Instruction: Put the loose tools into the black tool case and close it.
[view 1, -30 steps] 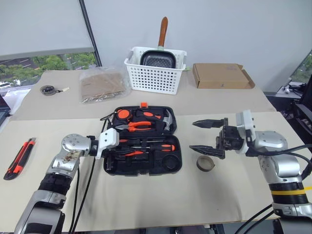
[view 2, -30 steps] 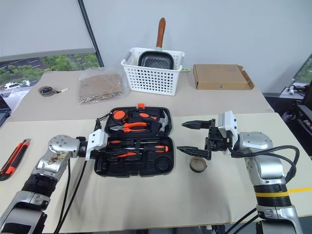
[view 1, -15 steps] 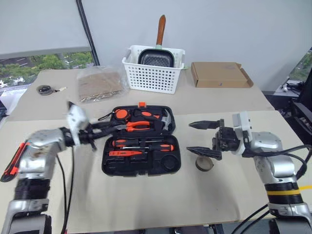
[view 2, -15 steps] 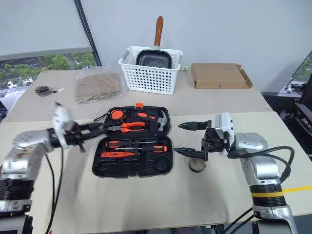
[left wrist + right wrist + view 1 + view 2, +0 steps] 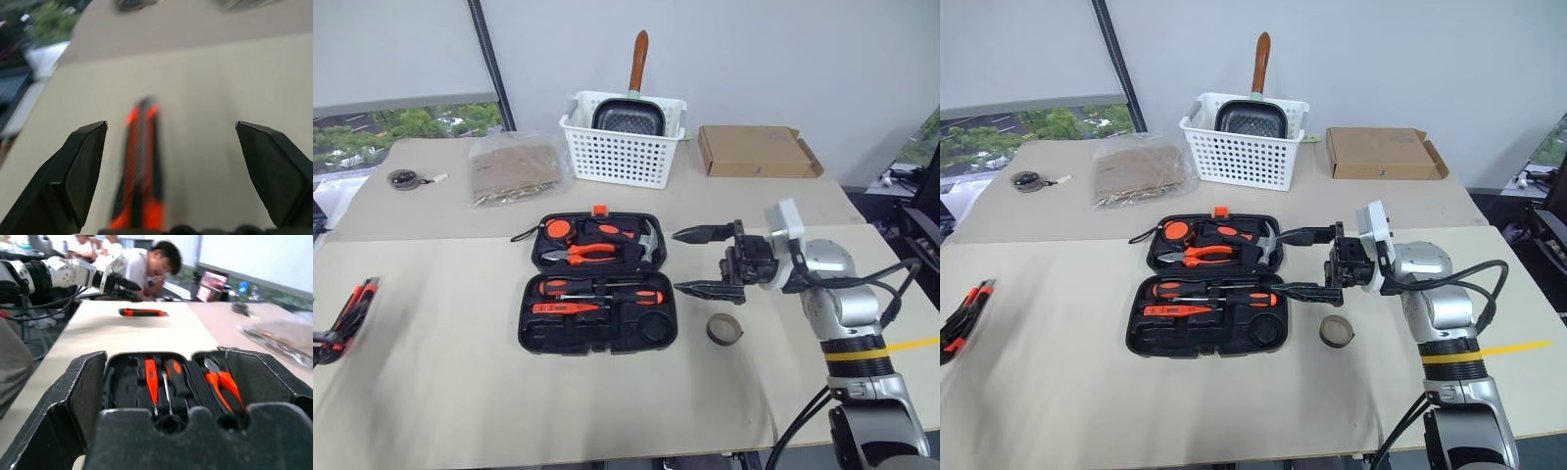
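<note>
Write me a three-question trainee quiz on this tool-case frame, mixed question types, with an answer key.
1. True or false: the black tool case lies open on the table.
2. Which loose tool lies between the open fingers of the left gripper? A) tape roll B) utility knife C) hammer
3. Fill in: the grey tape roll sits on the table beside the case, on the side of the ___ gripper.

Key
1. True: the lid is up, with the pliers and screwdrivers showing in their slots.
2. B: the orange-black utility knife, not yet gripped.
3. Right: the right gripper hovers open at the case's edge.
</note>
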